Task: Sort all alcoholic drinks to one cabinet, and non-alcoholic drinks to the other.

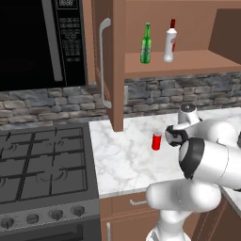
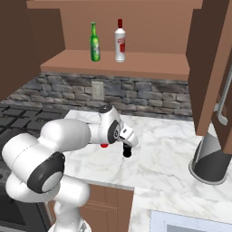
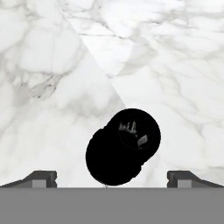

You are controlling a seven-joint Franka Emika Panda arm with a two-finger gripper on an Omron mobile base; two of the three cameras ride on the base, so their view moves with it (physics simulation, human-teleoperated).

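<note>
The tool hangs spread wide and empty, its fingertips flanking the black bottle standing directly below on the marble bench.

a white marble counter is running along the wall, with a grey stone backsplash standing behind it. a gas stove with black grates is sitting just beside the counter's left end, its row of knobs facing forward. a black microwave is hanging above the stove. a wall outlet is showing on the stone. a grey conical appliance is resting on the counter at the right. wooden drawers are sitting below.
</note>
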